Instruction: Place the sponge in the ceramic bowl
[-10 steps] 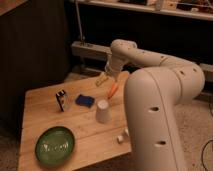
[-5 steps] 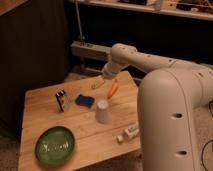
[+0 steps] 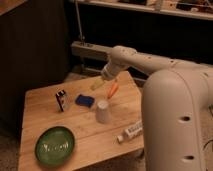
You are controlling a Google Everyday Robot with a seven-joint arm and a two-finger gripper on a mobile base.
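The sponge [image 3: 84,100] is a small deep blue block lying flat on the wooden table [image 3: 40,117], left of an upturned white cup [image 3: 102,111]. The ceramic bowl [image 3: 54,145] is round, green and glossy with pale markings, and sits near the table's front left corner. My gripper [image 3: 98,84] hangs over the back of the table, a short way above and to the right of the sponge, not touching it. The white arm reaches to it from the right.
A small black-and-white box [image 3: 61,99] stands left of the sponge. An orange object [image 3: 113,90] lies right of the gripper. A white tube [image 3: 131,132] lies near the table's right front edge. The arm's large white body [image 3: 175,125] fills the right side. Dark shelving stands behind.
The gripper has moved left, closer to the sponge. The arm's white body has drawn to the right, uncovering the white tube.
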